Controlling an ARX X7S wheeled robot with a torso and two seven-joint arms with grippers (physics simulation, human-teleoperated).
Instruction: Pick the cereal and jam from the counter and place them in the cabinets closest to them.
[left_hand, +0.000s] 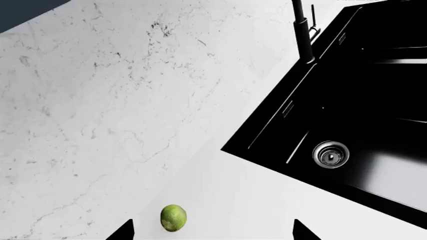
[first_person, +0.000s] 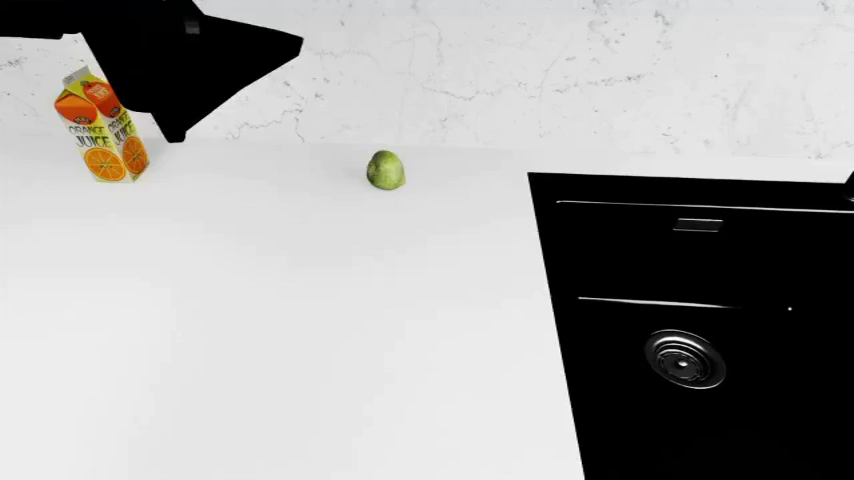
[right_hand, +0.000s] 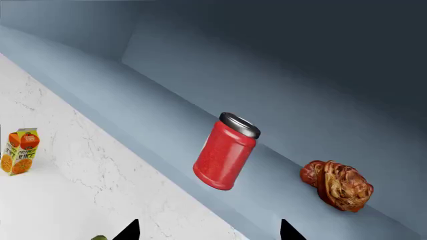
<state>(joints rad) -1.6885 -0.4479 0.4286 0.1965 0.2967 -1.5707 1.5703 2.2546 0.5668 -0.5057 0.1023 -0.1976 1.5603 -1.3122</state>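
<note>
The right gripper (right_hand: 208, 231) is spread wide and holds nothing. Only its two dark fingertips show at the edge of the right wrist view, and the jam (right_hand: 225, 151) sits ahead of them, clear of both. The jar appears to stand on its base on the cabinet shelf (right_hand: 287, 172), lid on, with a brown pastry (right_hand: 337, 185) further along the same shelf and apart from it. By that, the jam's half of the task looks done, and the step in hand is to move the right gripper, already out of the cabinet, cleanly away.

To do that well, keep the jaws wide and draw straight back along the line of approach. The fingertips are already back from the shelf's front edge, so a sideways swing should not tip the jar or push it into the pastry.

The left gripper (left_hand: 213, 231) is also wide and empty. It hovers over the white worktop (left_hand: 100, 125) with the small green fruit (left_hand: 173, 217) between its fingertips in the picture, though whether it is near the fruit's height cannot be told. The black sink (left_hand: 360, 125) lies to one side.

The head view shows the orange juice carton (first_person: 100, 125) near the back wall. The cereal is in no view, so it must be found first, probably by turning the head or base.
</note>
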